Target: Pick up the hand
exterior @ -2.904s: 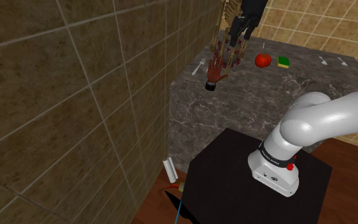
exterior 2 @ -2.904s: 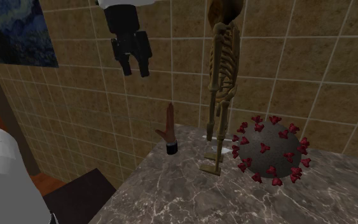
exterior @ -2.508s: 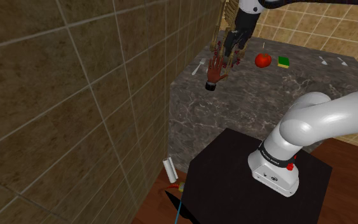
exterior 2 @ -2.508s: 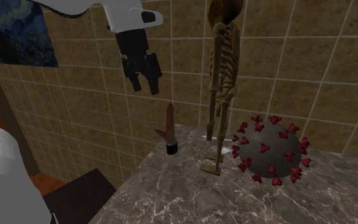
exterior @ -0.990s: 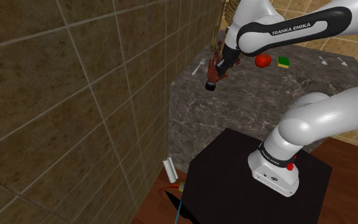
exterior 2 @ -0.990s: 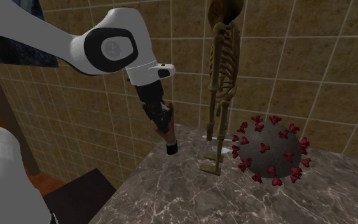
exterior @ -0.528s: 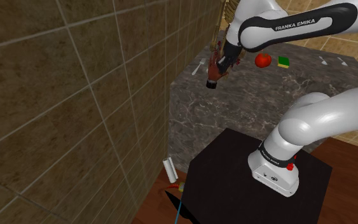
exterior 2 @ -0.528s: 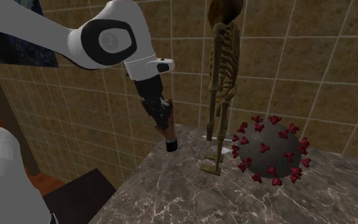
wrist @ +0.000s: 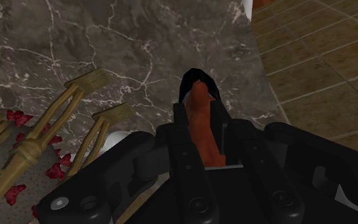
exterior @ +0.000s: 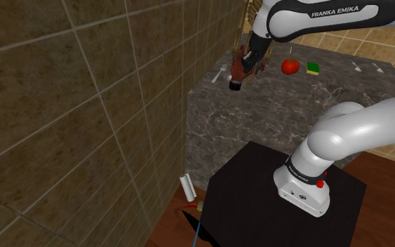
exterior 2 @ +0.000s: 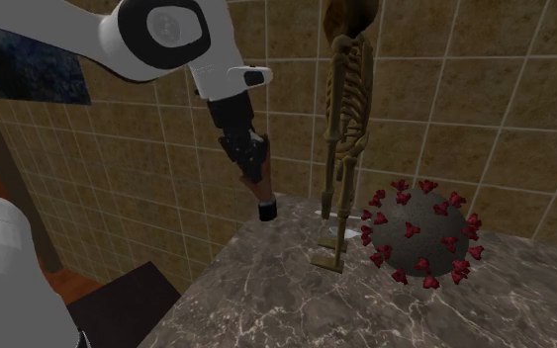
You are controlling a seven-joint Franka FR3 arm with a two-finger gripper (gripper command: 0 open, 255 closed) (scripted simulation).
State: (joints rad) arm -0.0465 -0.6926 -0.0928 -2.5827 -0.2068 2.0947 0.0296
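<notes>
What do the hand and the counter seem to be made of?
The hand: reddish-brown, smooth and matte, with a black cuff; perhaps plastic or rubber, the look leaves it open. The counter: dark grey stone, likely marble, by its pale veins.

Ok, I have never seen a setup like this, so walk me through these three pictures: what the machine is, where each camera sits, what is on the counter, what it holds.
The machine is a white robot arm mounted on a black box. One picture looks down from beside that box, one looks across the marble counter, and one comes from a camera on the arm's black end effector. Its two fingers are shut on a reddish-brown model hand with a black cuff, tilted and apparently just clear of the counter. On the counter stand a skeleton model and a grey ball with red spikes; also there lie a red apple, a green and yellow sponge and a fork.
</notes>
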